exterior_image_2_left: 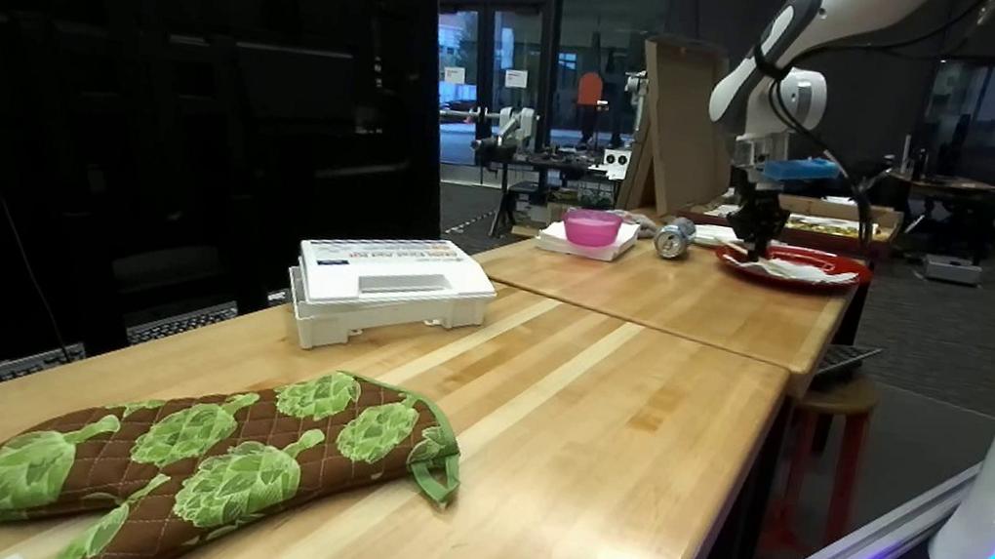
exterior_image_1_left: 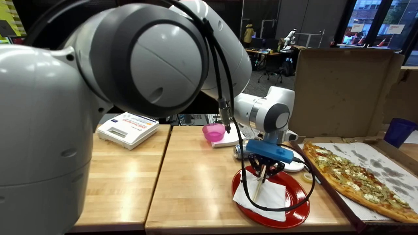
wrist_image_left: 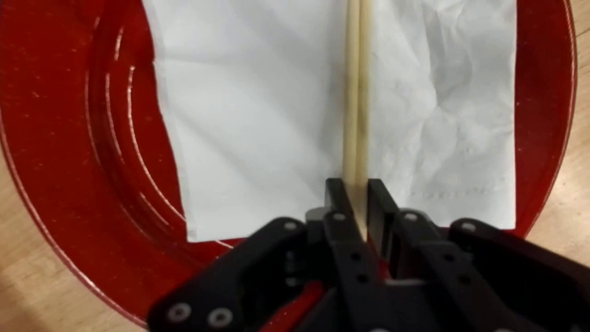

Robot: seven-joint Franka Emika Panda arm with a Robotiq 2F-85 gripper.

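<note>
My gripper (wrist_image_left: 355,196) is shut on a pair of pale wooden chopsticks (wrist_image_left: 357,92), which lie side by side between the fingertips. In the wrist view they run up from the jaws across a white napkin (wrist_image_left: 258,120). The napkin lies creased on a red plate (wrist_image_left: 50,184). In an exterior view the gripper (exterior_image_1_left: 263,176) points down over the red plate (exterior_image_1_left: 302,217), and the chopsticks (exterior_image_1_left: 257,193) slant over the napkin (exterior_image_1_left: 274,195). The gripper also shows low over the plate in an exterior view (exterior_image_2_left: 754,244). I cannot tell whether the chopsticks touch the napkin.
An open pizza box (exterior_image_1_left: 343,98) with pizza (exterior_image_1_left: 352,178) stands beside the plate. Behind the gripper are a can (exterior_image_1_left: 239,152), a white plate (exterior_image_1_left: 295,167) and a pink bowl (exterior_image_1_left: 214,132). A tape roll (exterior_image_1_left: 307,177), white case (exterior_image_2_left: 393,289) and oven mitt (exterior_image_2_left: 233,467) lie around.
</note>
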